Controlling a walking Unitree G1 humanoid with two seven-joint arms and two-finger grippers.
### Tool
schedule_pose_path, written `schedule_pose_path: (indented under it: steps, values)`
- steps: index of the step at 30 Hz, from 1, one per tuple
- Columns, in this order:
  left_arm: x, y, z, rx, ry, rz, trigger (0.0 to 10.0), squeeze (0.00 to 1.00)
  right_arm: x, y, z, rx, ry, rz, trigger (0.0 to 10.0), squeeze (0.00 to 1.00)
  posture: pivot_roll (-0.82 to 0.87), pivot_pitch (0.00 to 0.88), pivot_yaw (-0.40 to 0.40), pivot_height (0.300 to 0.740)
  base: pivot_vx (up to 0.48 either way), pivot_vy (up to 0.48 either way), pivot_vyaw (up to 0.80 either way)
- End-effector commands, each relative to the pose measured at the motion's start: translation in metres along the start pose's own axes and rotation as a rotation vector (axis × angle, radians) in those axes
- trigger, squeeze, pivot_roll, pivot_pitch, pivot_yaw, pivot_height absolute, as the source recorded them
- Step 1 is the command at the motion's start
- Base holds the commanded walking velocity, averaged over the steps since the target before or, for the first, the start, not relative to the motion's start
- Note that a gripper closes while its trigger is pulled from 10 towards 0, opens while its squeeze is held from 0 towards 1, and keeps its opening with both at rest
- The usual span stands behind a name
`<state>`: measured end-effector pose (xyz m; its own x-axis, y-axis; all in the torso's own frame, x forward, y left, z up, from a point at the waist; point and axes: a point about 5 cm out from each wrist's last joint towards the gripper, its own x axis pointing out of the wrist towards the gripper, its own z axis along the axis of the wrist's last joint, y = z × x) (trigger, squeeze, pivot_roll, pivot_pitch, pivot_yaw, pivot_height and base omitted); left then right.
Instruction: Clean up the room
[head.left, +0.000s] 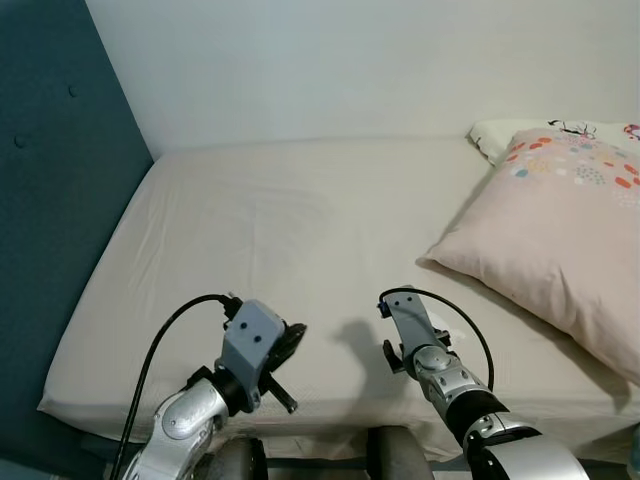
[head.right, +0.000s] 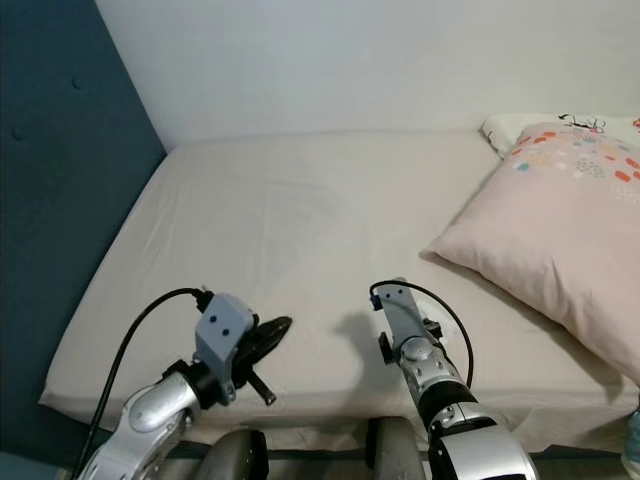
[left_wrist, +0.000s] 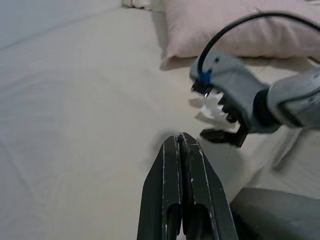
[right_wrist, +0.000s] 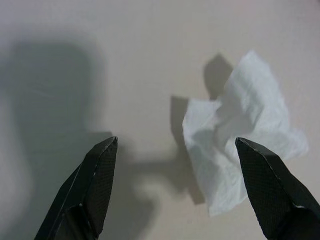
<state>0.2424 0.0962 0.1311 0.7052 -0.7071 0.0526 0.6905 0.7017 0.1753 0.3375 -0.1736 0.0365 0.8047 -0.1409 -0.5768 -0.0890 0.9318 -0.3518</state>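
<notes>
Surface: bed with a beige sheet is filling the scene, teal headboard running along the robot's left, pale wall behind.
Pillows: pink spotted pillow is lying on the robot's right side of the bed, a white one tucked behind it.
Task item: crumpled white tissue is sitting on the sheet near the front edge, directly under the right arm and well apart from the pink pillow.
Right gripper: hanging just above the sheet, fingers spread wide, tissue lying between the tips but closer to one finger; not touching it as far as I can tell.
Left gripper: hovering over the front edge, fingers pressed together, carrying nothing, pointing toward the right arm.
Progress: early. Tissue is not picked up yet; grasp is being lined up.
Remaining: my read is close on the tissue, lift, carry to a bin. No bin visible here.
Risk: tissue is off-centre, so one finger may be pushing it instead of pinching.
</notes>
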Motion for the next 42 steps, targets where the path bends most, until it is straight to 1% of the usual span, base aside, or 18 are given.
schedule_pose_path:
  steps: [1, 2, 3, 4, 5, 6, 10, 14, 18, 21, 26, 30, 37, 38, 39, 40, 41, 42]
  values:
    - [-0.001, -0.004, 0.002, -0.011, -0.001, -0.024, 10.0, 0.00, 0.000, 0.001, -0.004, 0.006, 0.025, -0.010, 10.0, 1.00, 0.07, 0.254, 0.008, 0.623, 0.000, 0.000, 0.00]
    - [0.000, -0.006, 0.005, -0.014, -0.011, -0.031, 10.0, 0.00, 0.000, -0.001, -0.003, 0.004, 0.025, -0.024, 10.0, 0.80, 0.08, 0.261, 0.008, 0.623, 0.000, 0.000, 0.00]
    - [0.001, -0.007, 0.007, -0.015, -0.016, -0.035, 10.0, 0.00, 0.000, -0.002, -0.003, 0.004, 0.025, -0.033, 10.0, 0.80, 0.08, 0.264, 0.009, 0.623, 0.000, 0.000, 0.00]
    - [0.002, -0.008, 0.008, -0.021, -0.021, -0.043, 10.0, 0.00, 0.000, -0.004, -0.003, 0.002, 0.025, -0.042, 10.0, 0.16, 0.08, 0.265, 0.010, 0.623, 0.000, 0.000, 0.00]
    - [0.002, -0.009, 0.009, -0.025, -0.023, -0.048, 10.0, 0.00, 0.001, -0.005, -0.003, 0.001, 0.025, -0.046, 10.0, 0.16, 0.08, 0.268, 0.012, 0.623, 0.000, 0.000, 0.00]
    - [0.003, -0.010, 0.009, -0.027, -0.022, -0.054, 10.0, 0.00, 0.001, -0.006, -0.003, 0.001, 0.028, -0.058, 10.0, 0.00, 0.08, 0.274, 0.015, 0.623, 0.000, 0.000, 0.00]
    - [0.003, -0.012, 0.012, -0.025, -0.024, -0.052, 10.0, 0.00, 0.001, -0.013, -0.005, 0.012, 0.026, -0.096, 10.0, 0.00, 0.09, 0.287, 0.023, 0.623, 0.000, 0.000, 0.00]
    - [0.003, -0.012, 0.013, -0.027, -0.026, -0.052, 10.0, 0.00, 0.001, -0.015, -0.005, 0.021, 0.024, -0.101, 10.0, 0.00, 0.10, 0.292, 0.025, 0.623, 0.000, 0.000, 0.00]
    - [0.004, -0.014, 0.021, -0.056, -0.048, -0.056, 10.0, 0.00, 0.001, -0.021, -0.004, 0.042, 0.015, -0.115, 10.0, 0.00, 0.11, 0.306, 0.032, 0.623, 0.000, 0.000, 0.00]
    - [0.004, -0.016, 0.027, -0.083, -0.066, -0.060, 10.0, 0.00, 0.001, -0.027, -0.005, 0.023, 0.018, -0.145, 10.0, 0.00, 0.12, 0.313, 0.038, 0.623, 0.000, 0.000, 0.00]
    - [0.005, -0.019, 0.030, -0.086, -0.075, -0.074, 10.0, 0.00, 0.001, -0.035, -0.007, 0.014, 0.012, -0.182, 10.0, 0.00, 0.12, 0.314, 0.041, 0.623, 0.000, 0.000, 0.00]
    - [0.006, -0.020, 0.032, -0.081, -0.074, -0.082, 10.0, 0.00, 0.001, -0.037, -0.008, 0.078, 0.009, -0.183, 10.0, 0.00, 0.12, 0.315, 0.042, 0.623, 0.000, 0.000, 0.00]
    - [0.005, -0.020, 0.032, -0.080, -0.064, -0.084, 10.0, 0.00, 0.001, -0.036, -0.008, 0.092, 0.007, -0.174, 10.0, 0.00, 0.13, 0.317, 0.049, 0.623, 0.000, 0.000, 0.00]
    - [0.004, -0.019, 0.032, -0.076, -0.060, -0.085, 10.0, 0.00, 0.001, -0.036, -0.008, 0.097, 0.006, -0.170, 7.5, 0.00, 0.13, 0.317, 0.048, 0.623, 0.000, 0.000, 0.00]
    - [0.004, -0.019, 0.031, -0.073, -0.057, -0.085, 10.0, 0.00, 0.001, -0.036, -0.008, 0.099, 0.006, -0.168, 3.5, 0.00, 0.13, 0.314, 0.049, 0.623, 0.000, 0.000, 0.00]
    - [0.003, -0.019, 0.031, -0.071, -0.055, -0.085, 10.0, 0.00, 0.001, -0.036, -0.008, 0.101, 0.005, -0.166, 1.5, 0.00, 0.13, 0.314, 0.049, 0.623, 0.000, 0.000, 0.00]
    - [0.004, -0.018, 0.031, -0.071, -0.053, -0.084, 10.0, 0.00, 0.001, -0.035, -0.008, 0.105, 0.004, -0.165, 0.2, 0.00, 0.13, 0.311, 0.049, 0.623, 0.000, 0.000, 0.00]
    - [0.004, -0.018, 0.031, -0.070, -0.051, -0.084, 10.0, 0.00, 0.001, -0.035, -0.008, 0.108, 0.004, -0.164, 0.0, 0.00, 0.13, 0.311, 0.049, 0.623, 0.000, 0.000, 0.00]
